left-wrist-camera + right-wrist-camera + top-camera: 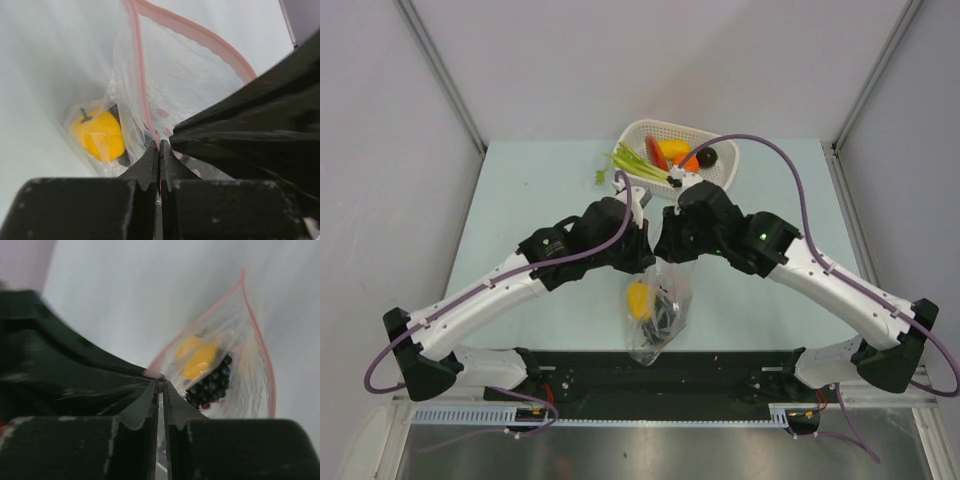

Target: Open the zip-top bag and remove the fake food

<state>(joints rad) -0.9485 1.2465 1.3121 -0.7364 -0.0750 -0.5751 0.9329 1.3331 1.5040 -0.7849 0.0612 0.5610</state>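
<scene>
Two pinches on the mouth of the zip-top bag (660,300): left gripper (159,146) closed on one lip, right gripper (160,385) on the other, side by side. Long axis from grip toward near edge of table (530,170), yellow pepper and dark fruit (210,385) at that end. Next, likely: part lips sideways.

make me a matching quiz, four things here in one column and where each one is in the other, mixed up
Things:
1. yellow pepper
2. stalk
3. bag
4. basket

Places:
A. at the far edge of the table
B. pinched between the left gripper and the right gripper
C. inside the bag
D. lying over the basket's rim

Pairs: 1-C, 2-D, 3-B, 4-A
</scene>
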